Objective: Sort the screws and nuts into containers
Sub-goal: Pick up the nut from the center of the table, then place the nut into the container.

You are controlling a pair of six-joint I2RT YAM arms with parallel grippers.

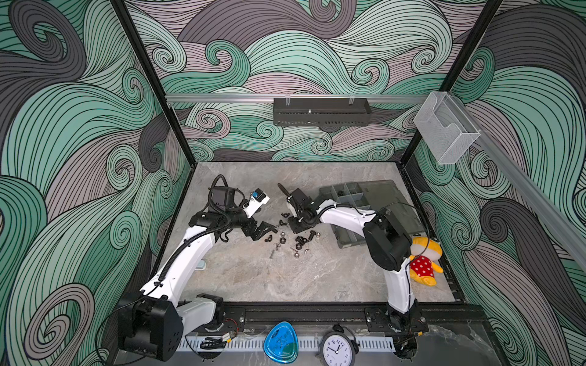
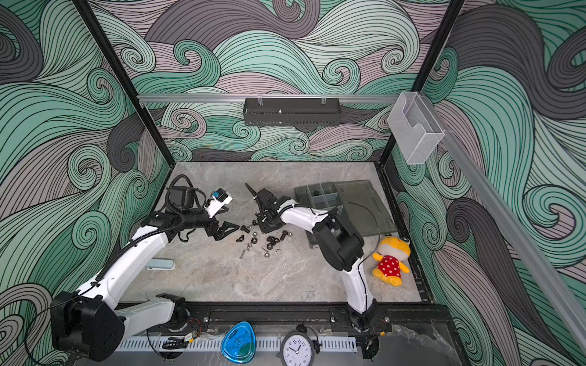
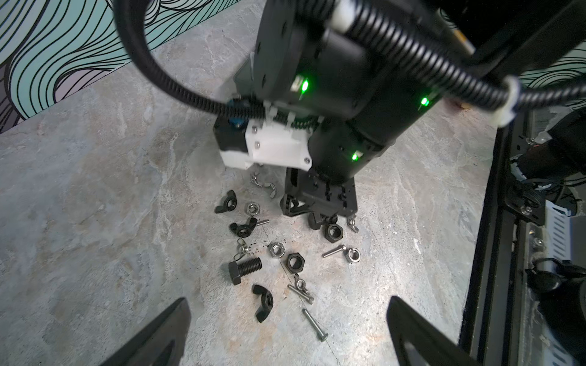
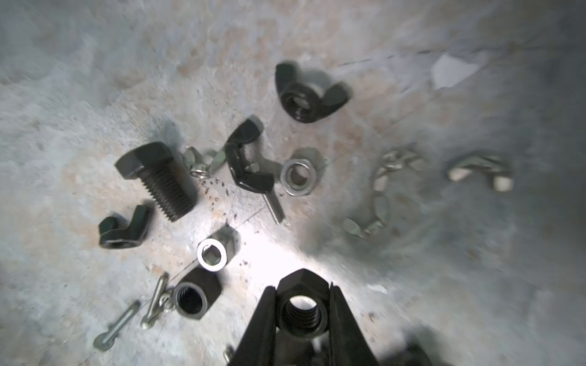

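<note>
1. My left gripper [image 3: 287, 301] stands wide open with nothing in it, at the left edge of the pile. A thin silver screw [image 3: 314, 324] lies just ahead of its fingertips, its long axis running roughly along their reach.
2. The pile sits mid-table [image 1: 253, 279], between my two grippers. In the left wrist view I count two black hex bolts [image 3: 244, 269], both on their sides, three black wing nuts [image 3: 242, 227] and two black hex nuts [image 3: 295, 262].
3. In the right wrist view two silver hex nuts [image 4: 298, 176] lie with bores up. The silver wing nuts [image 4: 371, 218] are too blurred to count.
4. My right gripper [image 4: 301, 294] is lifting away from the far part of the pile. Its fingers [image 4: 263, 317] are drawn narrow against opposite flats of one black hex nut [image 4: 302, 279], whose threaded bore faces up toward my wrist.
5. The organiser box [image 1: 328, 192] lies right of the pile and farther back, its lid [image 1: 390, 196] open flat, well apart from that nut.
</note>
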